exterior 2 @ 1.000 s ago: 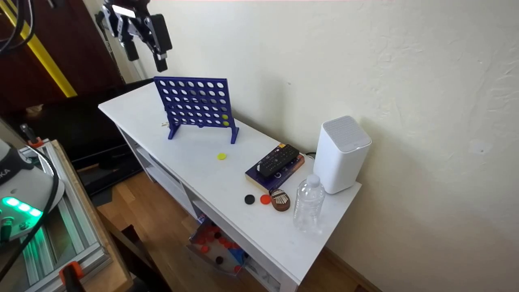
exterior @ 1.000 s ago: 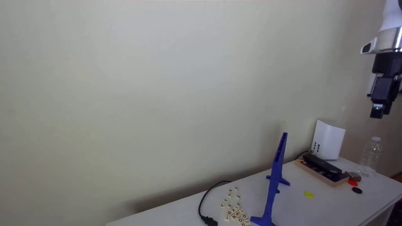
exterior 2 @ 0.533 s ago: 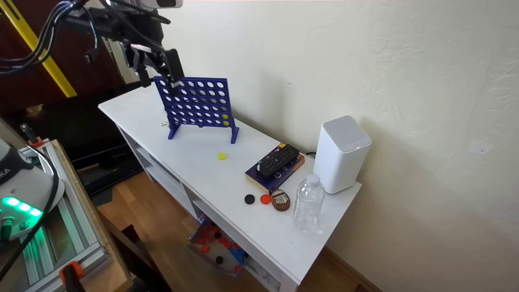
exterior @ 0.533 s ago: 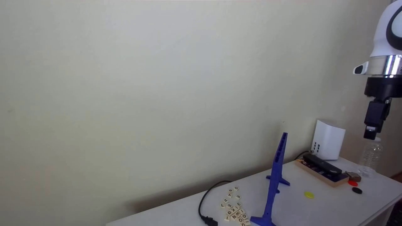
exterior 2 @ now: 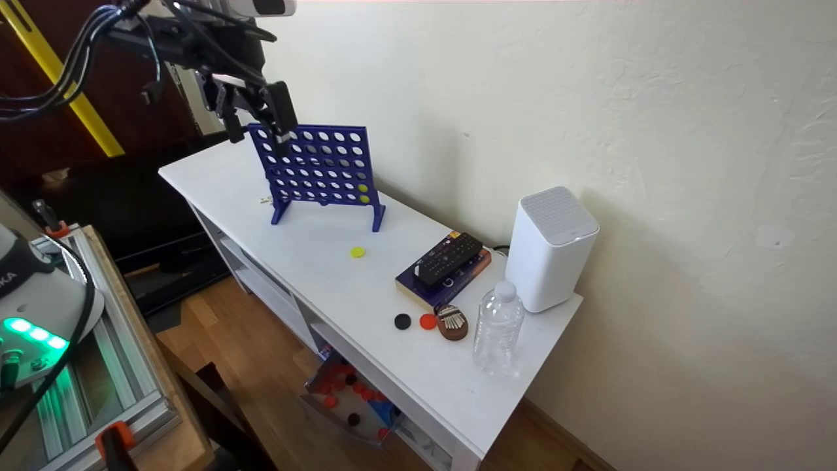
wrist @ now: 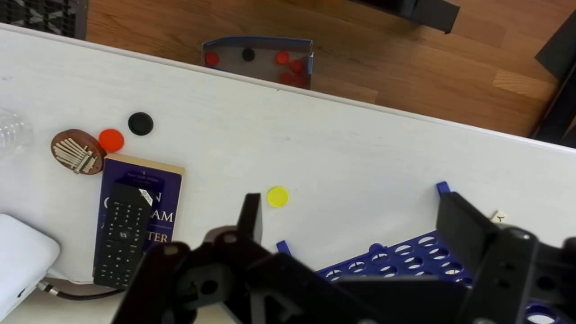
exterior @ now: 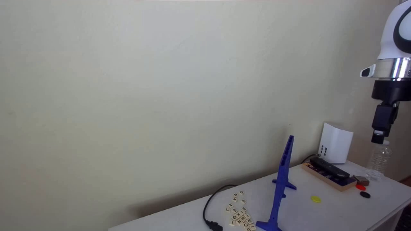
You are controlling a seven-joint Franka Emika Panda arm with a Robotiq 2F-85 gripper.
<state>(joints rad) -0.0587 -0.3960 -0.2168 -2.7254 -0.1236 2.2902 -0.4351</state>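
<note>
Box (wrist: 258, 42) below the table's (wrist: 216, 135) edge: red discs (wrist: 282, 57) & black discs (wrist: 248, 55) in it, plus a blue piece (exterior 2: 382, 411), seen in an exterior view. Game grid (exterior 2: 320, 167) stands upright on the table; two yellow discs (exterior 2: 364, 199) sit in its end column, lowest two holes. Capped bottle (exterior 2: 500, 327) at the table's end, contents unclear. Arm (exterior: 390, 41): wrist vert., gripper (exterior 2: 259, 145) pointing down, clear of the table, overlapping the grid's top corner in an exterior view but apart from it. Gripper's fingers (wrist: 463, 225) spread wide, holding nothing. Loose yellow disc (wrist: 277, 197) lies flat on the table, b/w the fingers in the wrist view, nearer one. Remote (wrist: 123, 238) rests on a book (wrist: 166, 189); thumb piano (wrist: 77, 151), loose red disc (wrist: 111, 140) & loose black disc (wrist: 140, 123) near its end.
</note>
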